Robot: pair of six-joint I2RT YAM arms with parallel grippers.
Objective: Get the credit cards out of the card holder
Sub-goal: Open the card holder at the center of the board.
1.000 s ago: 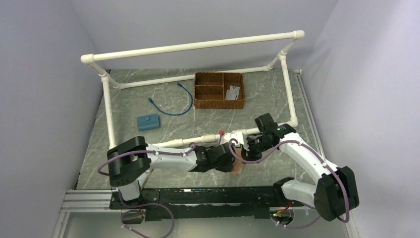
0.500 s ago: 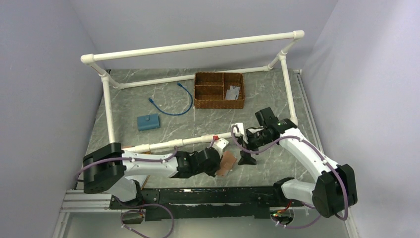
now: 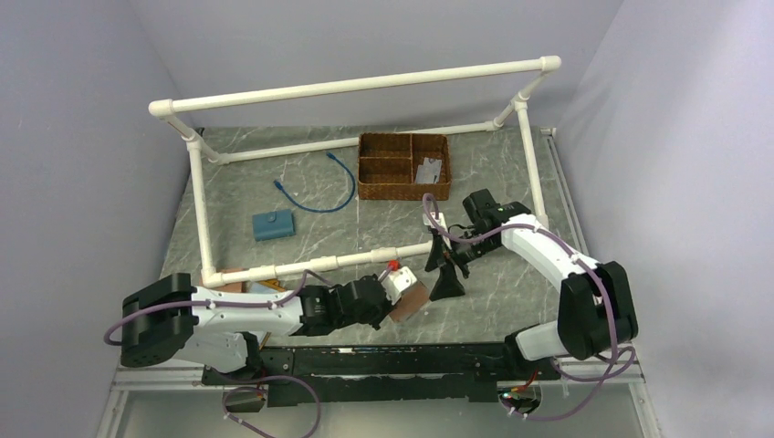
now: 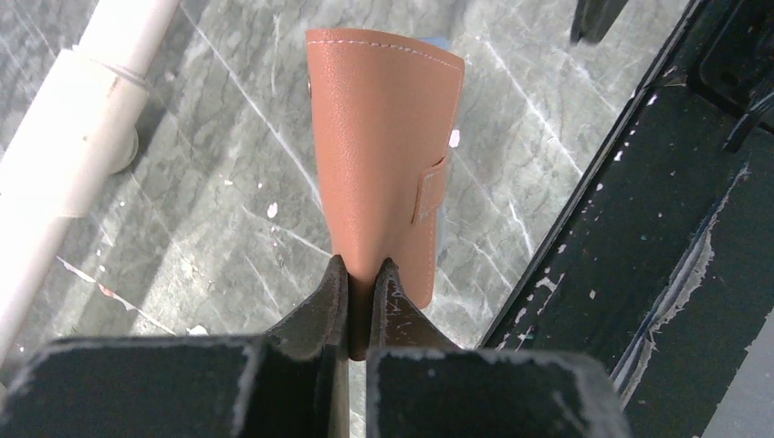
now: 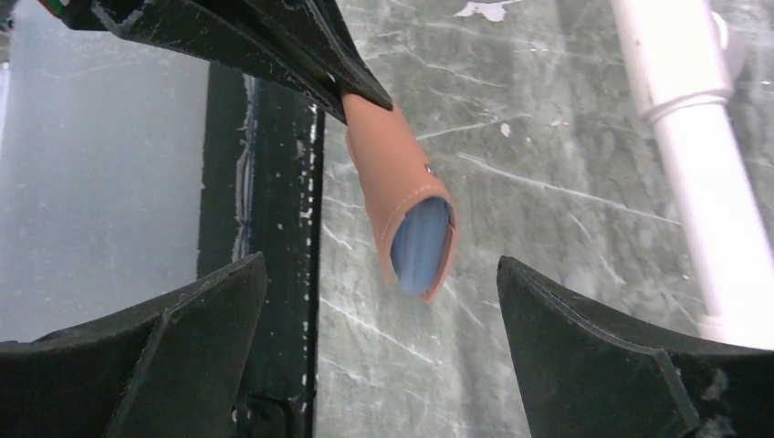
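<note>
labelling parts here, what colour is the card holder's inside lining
Grey-blue; the right wrist view looks straight into the card holder.

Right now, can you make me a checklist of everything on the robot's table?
Surface: grey marbled table, flecked with white marks.
Job's things: brown leather card holder pinched at one end, blue-grey lining showing; credit cards, nothing seen.
Clutter: wicker basket, small blue block.
End effectors: left end effector shut on card holder; right end effector open, facing it.
Cables: blue cable on table; purple cables along arms.
Surroundings: white pipe frame, lilac walls.
</note>
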